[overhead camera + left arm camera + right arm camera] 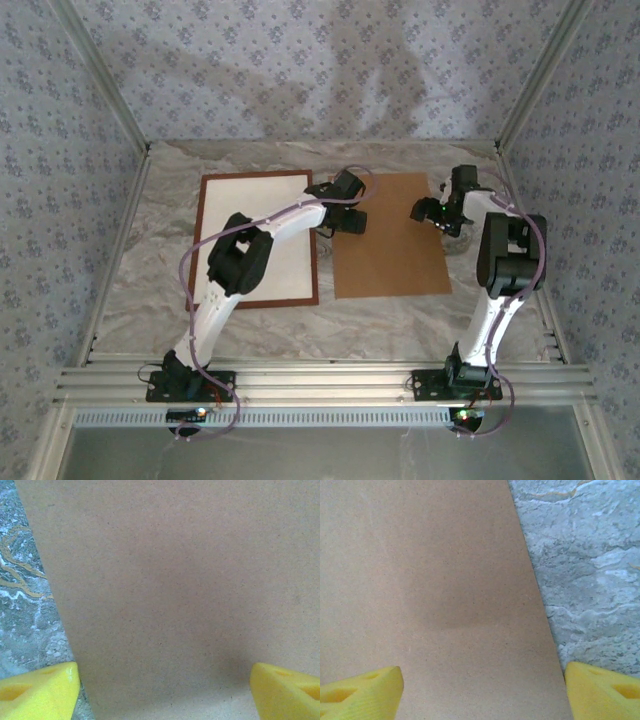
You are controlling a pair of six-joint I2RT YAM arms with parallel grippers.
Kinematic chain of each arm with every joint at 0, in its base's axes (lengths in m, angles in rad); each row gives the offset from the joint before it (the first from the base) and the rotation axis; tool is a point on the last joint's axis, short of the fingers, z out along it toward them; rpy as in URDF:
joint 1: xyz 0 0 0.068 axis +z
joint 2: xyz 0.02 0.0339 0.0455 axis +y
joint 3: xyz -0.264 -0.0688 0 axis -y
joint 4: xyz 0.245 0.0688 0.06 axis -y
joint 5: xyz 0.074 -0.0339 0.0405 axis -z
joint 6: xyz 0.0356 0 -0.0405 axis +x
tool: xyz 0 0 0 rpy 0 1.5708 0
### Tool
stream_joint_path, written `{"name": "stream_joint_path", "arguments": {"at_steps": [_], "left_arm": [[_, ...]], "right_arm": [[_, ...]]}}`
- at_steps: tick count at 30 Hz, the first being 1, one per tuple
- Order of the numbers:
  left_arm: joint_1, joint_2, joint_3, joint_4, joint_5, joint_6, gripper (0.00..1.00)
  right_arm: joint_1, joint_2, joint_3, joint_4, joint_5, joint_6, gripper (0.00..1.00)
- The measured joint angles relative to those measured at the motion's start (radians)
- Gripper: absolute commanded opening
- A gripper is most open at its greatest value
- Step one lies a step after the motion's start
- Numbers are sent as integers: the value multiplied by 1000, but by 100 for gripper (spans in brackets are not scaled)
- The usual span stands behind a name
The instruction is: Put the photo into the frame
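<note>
The thin reddish-brown frame (pixel 270 303) lies flat at the left of the table, with a white surface (pixel 240 200) inside it. No blue-teal photo is in view. A plain brown backing board (pixel 390 250) lies to the frame's right. My left gripper (pixel 345 222) hovers open over the board's far left edge; up close the board (pixel 175 580) spans most of the gap between the yellow pads (pixel 40 690). My right gripper (pixel 425 212) hovers open over the far right part of the board (pixel 430 580), and nothing is held between its pads (pixel 600 690).
Crinkled grey-white marbled covering (pixel 150 290) lies over the table and shows beside the board (pixel 590 580). Patterned walls with metal corner posts (pixel 110 90) close in the left, back and right. An aluminium rail (pixel 320 385) carries both arm bases at the near edge.
</note>
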Motion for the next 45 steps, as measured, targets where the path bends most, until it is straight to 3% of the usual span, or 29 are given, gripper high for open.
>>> {"name": "stream_joint_path", "arguments": {"at_steps": [15, 29, 35, 45], "left_arm": [[24, -12, -13, 14, 66, -19, 87], [61, -72, -124, 121, 164, -63, 87], [72, -104, -181, 172, 184, -96, 87], [87, -153, -229, 204, 193, -124, 87]], "right_arm": [[-116, -224, -317, 216, -250, 134, 63], [-153, -453, -542, 705, -415, 354, 49], [-118, -457, -588, 916, -400, 470, 47], [37, -481, -594, 1149, -188, 550, 47]]}}
